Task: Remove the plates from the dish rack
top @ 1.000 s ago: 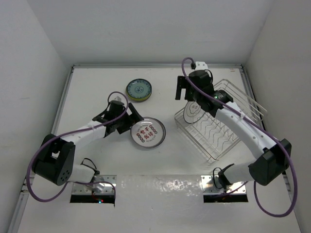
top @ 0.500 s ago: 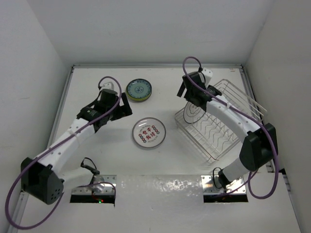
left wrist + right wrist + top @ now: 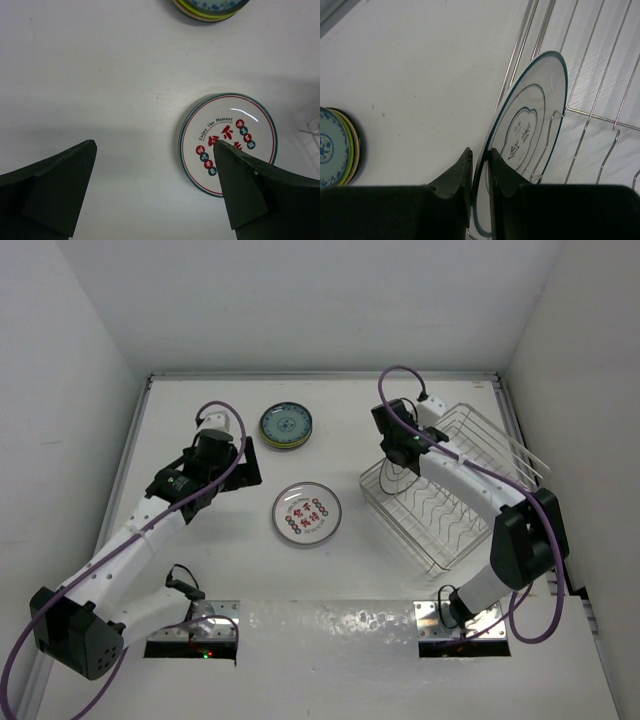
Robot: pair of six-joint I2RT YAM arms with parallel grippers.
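**Right end effector clamped on the racked plate, left one wide open**

From overhead, I see my right end effector [image 3: 393, 447] down on the black-line plate [image 3: 388, 478], which stands directly beneath it. The dish rack [image 3: 455, 505] spreads out to its right. My left end effector [image 3: 248, 462] hangs over the bench [image 3: 340, 570]. The red-lettered plate [image 3: 306, 513] lies flat just ahead of it, and the stack of small plates [image 3: 286, 425] is off to one side.

On the left wrist camera its jaws are spread wide with nothing between them, and the red-lettered plate sits beside one finger.

On the right wrist camera both fingers [image 3: 452, 177] pinch the upright plate's rim.
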